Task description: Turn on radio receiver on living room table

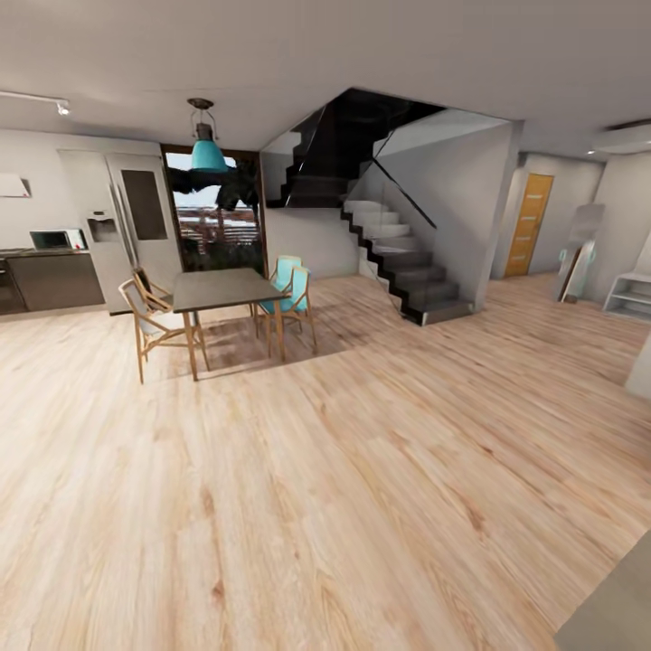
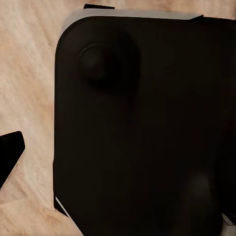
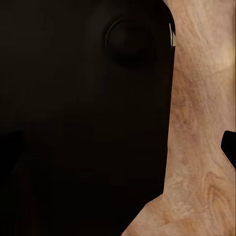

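We face a dining table (image 1: pixel 221 287) on a light wood floor (image 1: pixel 344 488), with chairs (image 1: pixel 287 303) around it and a staircase (image 1: pixel 398 258) to its right. Each wrist view looks down on the robot's dark base (image 2: pixel 147 137) above the floor. We cannot tell how either gripper's fingers stand, nor where the radio receiver sits from here.

We see the pale grey slab (image 1: pixel 608 604) cut off at the head view's lower right corner; a black rounded body (image 2: pixel 147 132) hides most plank floor (image 2: pixel 27 78) beneath both wrists.
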Controlling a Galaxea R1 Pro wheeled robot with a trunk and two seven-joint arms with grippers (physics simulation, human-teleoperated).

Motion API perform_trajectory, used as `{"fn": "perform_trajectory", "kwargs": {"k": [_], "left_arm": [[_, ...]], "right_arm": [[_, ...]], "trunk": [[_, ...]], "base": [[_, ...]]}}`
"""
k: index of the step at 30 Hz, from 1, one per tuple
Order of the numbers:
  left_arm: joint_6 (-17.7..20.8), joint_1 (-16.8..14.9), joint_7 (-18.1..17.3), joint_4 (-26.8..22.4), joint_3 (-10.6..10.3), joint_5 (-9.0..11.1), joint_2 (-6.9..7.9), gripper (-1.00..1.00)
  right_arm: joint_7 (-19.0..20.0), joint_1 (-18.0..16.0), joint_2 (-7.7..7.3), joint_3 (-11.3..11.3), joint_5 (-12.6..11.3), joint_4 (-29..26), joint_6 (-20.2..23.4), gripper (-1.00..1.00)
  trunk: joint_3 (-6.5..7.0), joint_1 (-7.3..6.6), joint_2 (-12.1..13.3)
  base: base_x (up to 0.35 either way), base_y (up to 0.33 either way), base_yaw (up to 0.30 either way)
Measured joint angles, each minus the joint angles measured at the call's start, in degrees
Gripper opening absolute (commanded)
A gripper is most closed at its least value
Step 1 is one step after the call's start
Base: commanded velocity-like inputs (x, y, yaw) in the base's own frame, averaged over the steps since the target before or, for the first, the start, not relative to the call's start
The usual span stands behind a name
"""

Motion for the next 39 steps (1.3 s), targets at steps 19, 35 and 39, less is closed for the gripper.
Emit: {"fn": "perform_trajectory", "kwargs": {"k": [19,35,39], "left_arm": [[0.0,0.0,0.0,0.0,0.01,0.0,0.0,1.0],[-0.01,0.0,-0.01,0.0,0.0,0.0,0.0,1.0],[0.0,0.0,0.0,0.0,0.0,0.0,0.0,1.0]], "right_arm": [[0.0,0.0,0.0,0.0,-0.01,0.0,0.0,1.0],[0.0,0.0,0.0,0.0,0.06,0.0,0.0,1.0],[0.0,0.0,0.0,0.07,0.07,0.0,0.0,1.0]], "trunk": [[0.0,0.0,0.0],[0.0,0.0,0.0],[0.0,0.0,0.0]], "base": [[0.323,0.0,0.0],[0.323,0.0,0.0],[0.323,0.0,0.0]]}}
